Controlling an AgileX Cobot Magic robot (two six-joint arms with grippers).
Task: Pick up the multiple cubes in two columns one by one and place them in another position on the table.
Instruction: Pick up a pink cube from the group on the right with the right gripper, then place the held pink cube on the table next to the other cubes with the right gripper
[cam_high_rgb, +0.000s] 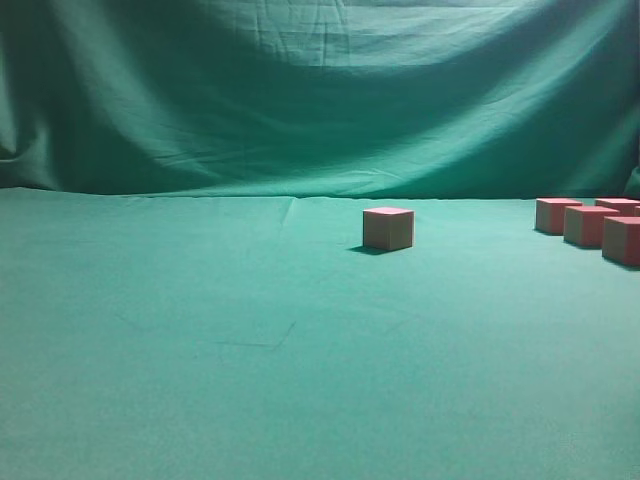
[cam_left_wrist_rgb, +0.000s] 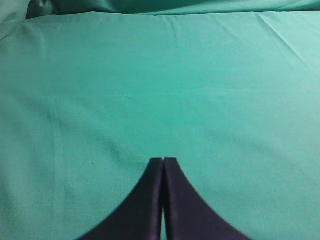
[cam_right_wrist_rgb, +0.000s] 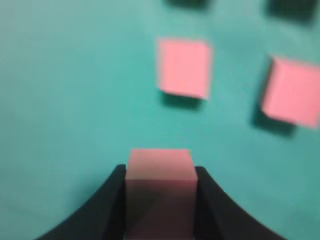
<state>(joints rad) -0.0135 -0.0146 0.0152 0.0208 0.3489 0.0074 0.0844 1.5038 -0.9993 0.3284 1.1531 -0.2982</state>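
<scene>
In the exterior view one pink cube (cam_high_rgb: 388, 228) stands alone on the teal table (cam_high_rgb: 200, 330) near the middle. Several more cubes (cam_high_rgb: 586, 225) sit in a group at the right edge. Neither gripper shows in that view. In the right wrist view my right gripper (cam_right_wrist_rgb: 160, 175) is shut on a pink cube (cam_right_wrist_rgb: 160, 167), held above the table. Two other cubes (cam_right_wrist_rgb: 184, 67) (cam_right_wrist_rgb: 292, 92) lie on the cloth beyond it. In the left wrist view my left gripper (cam_left_wrist_rgb: 163, 161) is shut and empty over bare cloth.
A wrinkled green curtain (cam_high_rgb: 320, 90) hangs behind the table. The left half of the table holds no objects in the exterior view. Dark cube shadows show at the top edge of the right wrist view.
</scene>
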